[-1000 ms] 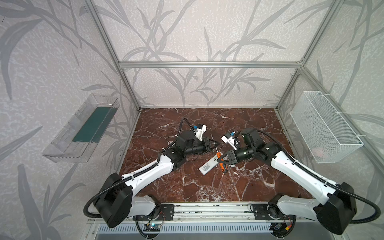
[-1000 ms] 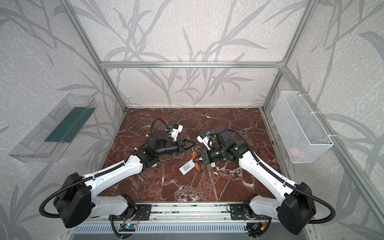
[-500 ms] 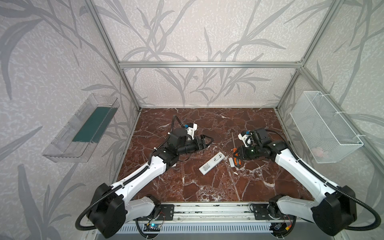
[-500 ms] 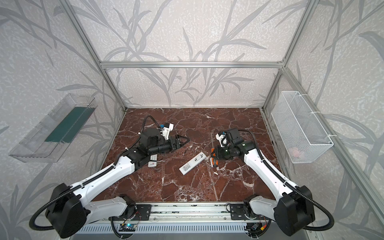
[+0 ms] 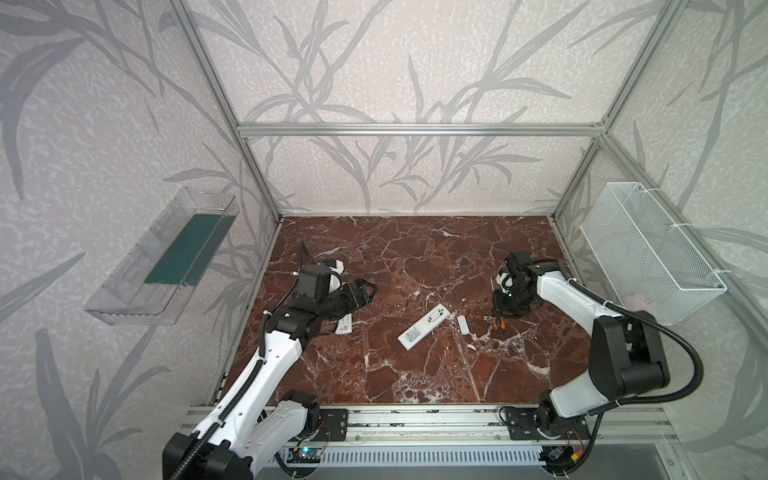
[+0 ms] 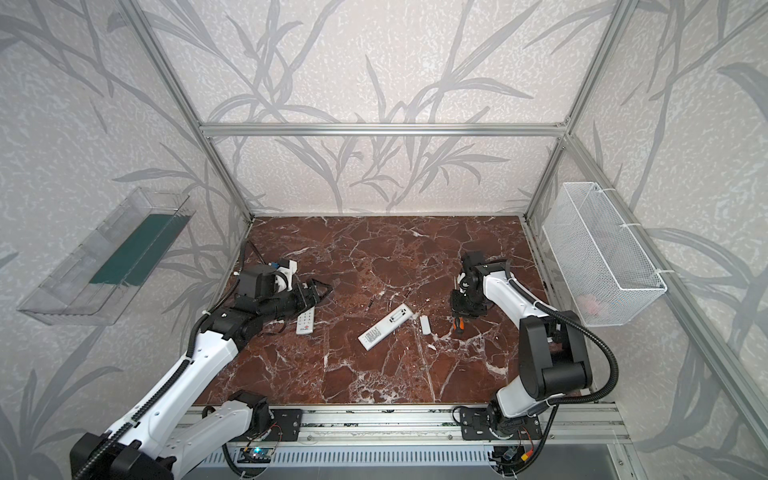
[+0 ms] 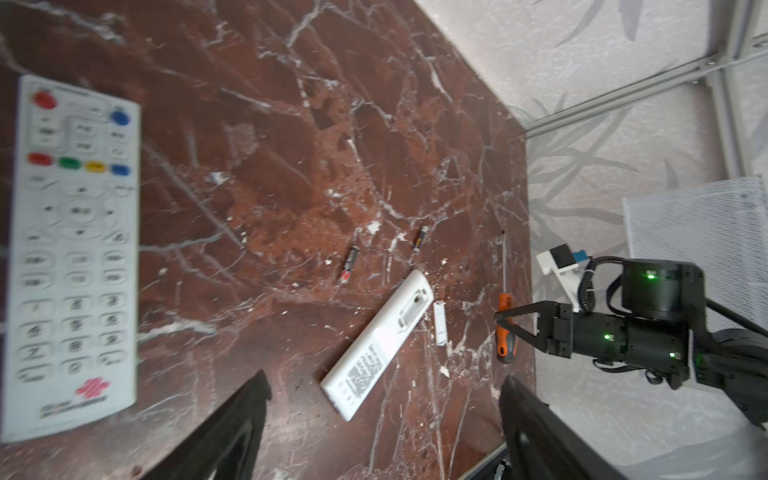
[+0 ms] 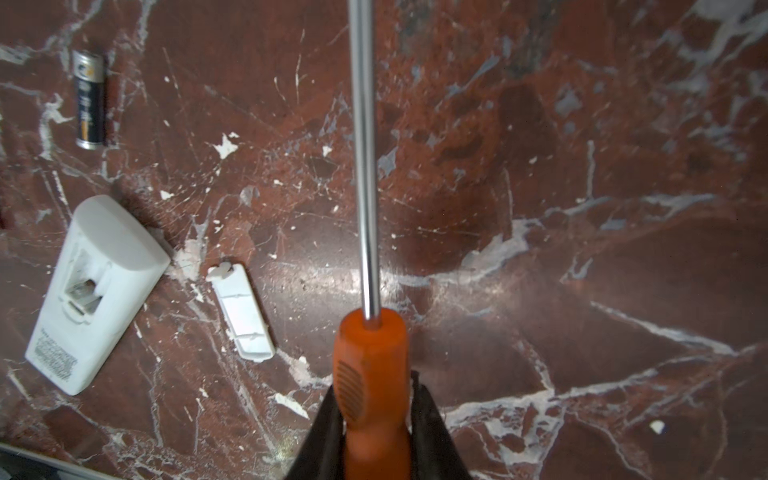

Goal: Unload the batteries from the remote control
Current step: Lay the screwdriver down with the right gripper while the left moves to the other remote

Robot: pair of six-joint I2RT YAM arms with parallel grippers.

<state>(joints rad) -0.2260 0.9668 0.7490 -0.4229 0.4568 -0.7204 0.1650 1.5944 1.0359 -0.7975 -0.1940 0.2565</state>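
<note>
The white remote control (image 5: 424,331) (image 6: 384,332) lies face down mid-table, its battery bay (image 8: 85,286) uncovered. Two batteries rest loose on the marble beyond it, one (image 7: 350,264) closer and one (image 7: 419,237) (image 8: 88,99) farther. My left gripper (image 5: 365,289) (image 7: 384,384) hovers open and empty to the remote's left. On the remote's right, my right gripper (image 5: 503,311) (image 8: 376,419) is shut on the orange-handled screwdriver (image 8: 370,361) (image 7: 505,332), whose steel shaft (image 8: 363,166) points away over the table.
A small white cover piece (image 5: 463,325) (image 8: 243,316) lies between remote and screwdriver. A second remote (image 5: 344,324) (image 7: 75,257), buttons up, sits under my left arm. A wire basket (image 5: 648,257) hangs on the right wall, a clear tray (image 5: 162,266) on the left.
Both grippers drew apart from the table's middle. The left one opened and pulled back left. The right one carried the screwdriver off to the right.
</note>
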